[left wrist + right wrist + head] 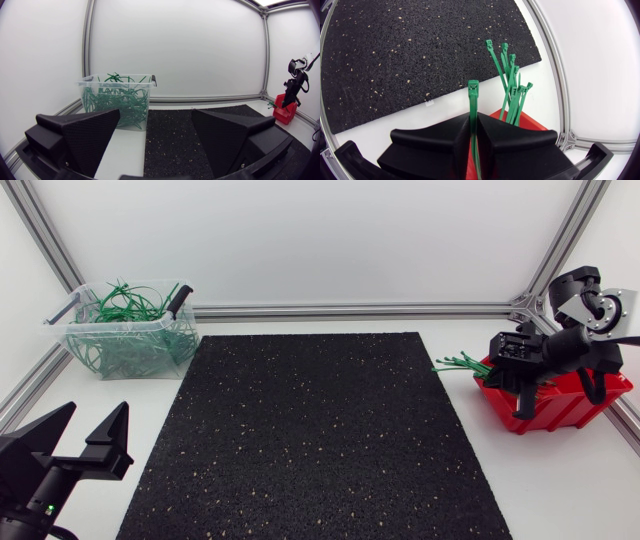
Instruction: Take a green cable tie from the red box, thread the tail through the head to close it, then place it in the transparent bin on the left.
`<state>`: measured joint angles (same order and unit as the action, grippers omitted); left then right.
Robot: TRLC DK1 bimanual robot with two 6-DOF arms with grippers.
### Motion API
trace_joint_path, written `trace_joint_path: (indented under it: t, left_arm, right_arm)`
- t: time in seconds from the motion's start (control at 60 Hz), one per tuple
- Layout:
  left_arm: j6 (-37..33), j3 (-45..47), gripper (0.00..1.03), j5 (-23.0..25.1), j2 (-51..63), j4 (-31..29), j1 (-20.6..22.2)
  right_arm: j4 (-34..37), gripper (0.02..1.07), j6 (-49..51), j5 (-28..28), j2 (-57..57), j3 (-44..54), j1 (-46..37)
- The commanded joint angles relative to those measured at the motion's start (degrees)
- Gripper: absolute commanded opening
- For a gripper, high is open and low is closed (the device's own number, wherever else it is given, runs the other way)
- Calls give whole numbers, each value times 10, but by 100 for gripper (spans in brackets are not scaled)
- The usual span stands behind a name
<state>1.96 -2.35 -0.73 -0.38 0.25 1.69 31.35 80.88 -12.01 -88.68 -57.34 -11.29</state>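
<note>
The bin [130, 330] of looped ties sits far left; near it the left gripper [98, 408] rests, fingers wide apart and empty. Across the mat [320, 440], the right gripper [474, 131] hangs over the box [560, 408], fingers clamped on one green tie [473, 97], its head poking out ahead. It looks light, springy and slick. A hold near the head should steady it for threading, since the long tail will likely flex.

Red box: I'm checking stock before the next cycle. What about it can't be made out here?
Inside of red box: head view, right arm covers it.
Held cable tie, tail: right wrist view, hidden inside right gripper.
Red box, left wrist view: too small.
</note>
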Motion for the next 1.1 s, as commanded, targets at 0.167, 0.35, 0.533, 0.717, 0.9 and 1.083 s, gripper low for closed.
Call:
trace_joint_path:
  t: [0.167,0.35,0.533,0.717,0.9,1.083]
  left_arm:
    - [8,22,100,1,0,-13,4]
    - [8,22,100,1,0,-13,4]
    - [8,22,100,1,0,-13,4]
    - [8,22,100,1,0,-13,4]
    - [8,22,100,1,-1,-13,3]
    - [8,22,100,1,-1,-13,3]
  right_arm:
    - [31,13,39,9,52,60,9]
    - [25,93,39,19,55,73,20]
    - [29,104,39,13,84,64,14]
    - [39,103,46,5,88,47,-7]
    - [67,89,61,0,94,46,-17]
    - [87,74,81,-2,135,85,-16]
